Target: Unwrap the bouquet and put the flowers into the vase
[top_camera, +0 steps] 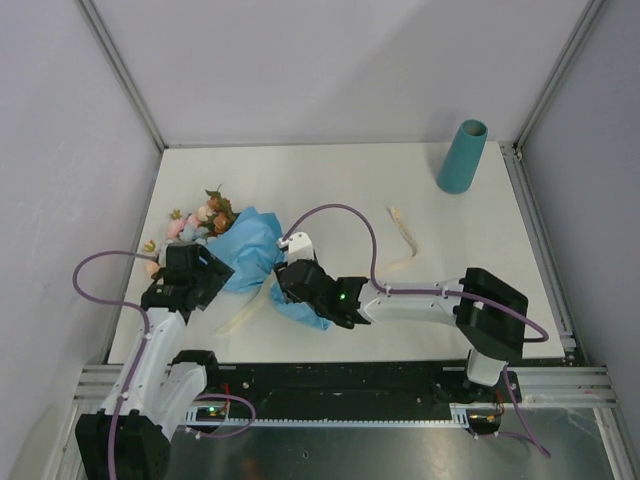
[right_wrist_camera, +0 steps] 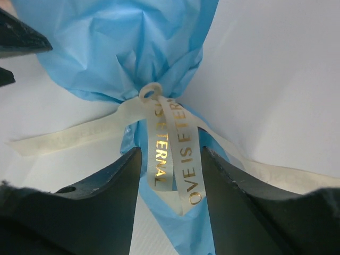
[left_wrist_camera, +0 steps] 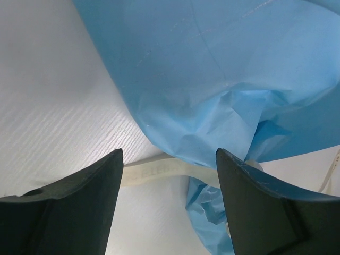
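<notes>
The bouquet [top_camera: 235, 250] lies near-left on the bench [top_camera: 350, 180], knot tied. My right end effector [right_wrist_camera: 170, 154] straddles the ribbon tails [right_wrist_camera: 183, 159], parted, gripping nothing. My left end effector [left_wrist_camera: 169, 154] is wide beside the blue paper [left_wrist_camera: 212, 69]. I'd pinch one tail and pull away from the knot.

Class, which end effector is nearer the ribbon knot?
The right end effector, facing the gold-lettered cream ribbon knot; the left end effector faces blue tissue paper.

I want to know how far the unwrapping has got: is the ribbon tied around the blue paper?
Yes, the right wrist view shows the cream ribbon knotted around the pinched neck of the blue paper.
</notes>
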